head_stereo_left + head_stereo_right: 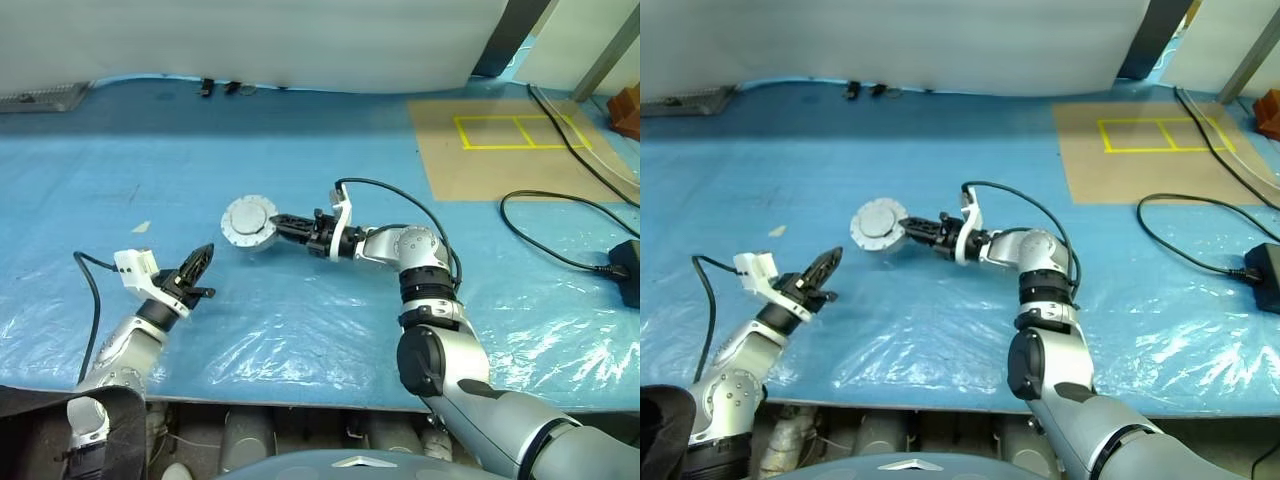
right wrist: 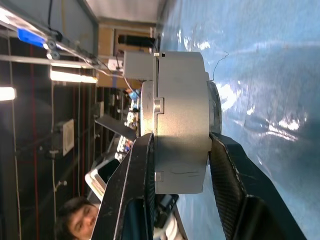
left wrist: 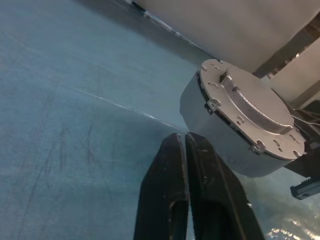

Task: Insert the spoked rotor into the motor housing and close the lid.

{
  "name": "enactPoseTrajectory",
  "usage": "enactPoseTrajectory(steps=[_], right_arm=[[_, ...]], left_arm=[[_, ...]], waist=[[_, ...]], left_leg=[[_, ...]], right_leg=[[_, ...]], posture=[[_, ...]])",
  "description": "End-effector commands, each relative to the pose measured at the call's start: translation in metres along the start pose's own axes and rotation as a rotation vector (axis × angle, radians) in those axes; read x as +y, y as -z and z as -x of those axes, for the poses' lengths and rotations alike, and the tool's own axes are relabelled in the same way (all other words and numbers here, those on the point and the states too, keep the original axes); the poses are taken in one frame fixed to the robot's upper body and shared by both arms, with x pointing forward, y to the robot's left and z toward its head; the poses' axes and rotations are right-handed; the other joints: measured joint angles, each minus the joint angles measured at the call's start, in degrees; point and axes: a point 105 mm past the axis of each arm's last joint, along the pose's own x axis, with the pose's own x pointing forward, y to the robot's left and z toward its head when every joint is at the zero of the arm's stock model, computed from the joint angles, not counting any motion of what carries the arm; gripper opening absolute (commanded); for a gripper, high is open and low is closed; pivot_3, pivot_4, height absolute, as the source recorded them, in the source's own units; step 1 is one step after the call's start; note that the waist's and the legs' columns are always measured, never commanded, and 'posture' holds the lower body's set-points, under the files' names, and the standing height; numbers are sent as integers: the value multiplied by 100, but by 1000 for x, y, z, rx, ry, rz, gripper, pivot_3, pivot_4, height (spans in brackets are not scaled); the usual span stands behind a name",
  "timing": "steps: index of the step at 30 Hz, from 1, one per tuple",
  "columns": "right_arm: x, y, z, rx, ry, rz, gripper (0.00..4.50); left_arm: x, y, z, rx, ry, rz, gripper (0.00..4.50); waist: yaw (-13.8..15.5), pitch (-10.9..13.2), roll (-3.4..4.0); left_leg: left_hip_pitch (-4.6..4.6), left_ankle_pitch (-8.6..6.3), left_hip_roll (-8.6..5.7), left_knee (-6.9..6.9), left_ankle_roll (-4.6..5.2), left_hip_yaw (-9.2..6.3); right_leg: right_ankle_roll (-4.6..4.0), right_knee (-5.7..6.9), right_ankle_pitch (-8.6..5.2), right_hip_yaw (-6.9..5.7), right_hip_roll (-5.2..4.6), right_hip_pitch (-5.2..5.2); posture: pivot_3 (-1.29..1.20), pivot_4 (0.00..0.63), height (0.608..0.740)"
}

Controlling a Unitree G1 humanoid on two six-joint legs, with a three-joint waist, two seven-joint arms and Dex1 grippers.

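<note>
My right gripper (image 1: 272, 226) is shut on the motor housing (image 1: 248, 220), a round grey drum held tilted just over the blue sheet near the table's middle. In the right wrist view its fingers (image 2: 140, 165) clamp the housing (image 2: 180, 100) across its two flat faces. The lid (image 3: 250, 110), a grey disc with a raised bar and small holes, sits closed on the housing (image 3: 200, 112). The spoked rotor is hidden. My left gripper (image 1: 205, 262) hovers to the left of the housing and nearer the table's front, pointing toward it, fingers (image 3: 170, 165) together on nothing.
A brown board with yellow taped rectangles (image 1: 500, 150) lies at the back right. Black cables (image 1: 560, 255) and a black adapter (image 1: 630, 272) lie on the right. Crinkled clear plastic (image 1: 300, 340) covers the front. Small dark parts (image 1: 220, 88) sit at the far edge. A person (image 2: 75, 217) is beyond the table.
</note>
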Motion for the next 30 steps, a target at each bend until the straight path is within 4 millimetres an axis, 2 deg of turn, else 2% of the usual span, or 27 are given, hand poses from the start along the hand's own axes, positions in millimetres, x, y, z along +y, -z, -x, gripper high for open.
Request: enactPoseTrajectory(steps=[1,9,10,18,30], right_arm=[[38,-13,-15,-55,-158,12,1184],[48,-28,-12,-109,-214,13,1184],[50,-30,-11,-113,-225,9,1184],[57,-28,-13,-98,-267,20,1184],[59,-15,-16,-42,-291,16,1184]], left_arm=[[-18,-14,-4,-104,46,102,1268],[-29,-18,-10,-179,83,307,4226],[-29,-18,-12,-184,74,350,4484],[-41,-19,-24,-193,117,494,4484],[-41,-16,-28,-192,116,569,4484]], waist=[[1,3,-5],[-1,11,-15],[3,11,-16],[25,18,-28],[33,20,-31]], left_leg=[[-1,0,0,3,0,0],[-6,0,4,26,0,-1],[-7,0,4,26,0,-1],[-15,0,4,34,0,-6],[-17,0,4,38,1,-9]], right_leg=[[0,0,0,0,0,-1],[-1,7,1,-1,2,-1],[-1,6,1,-1,2,-1],[1,6,2,-4,3,-1],[2,7,3,-6,5,-1]], posture=[[0,150,740],[0,150,740],[0,150,740],[0,150,740],[0,150,740]])
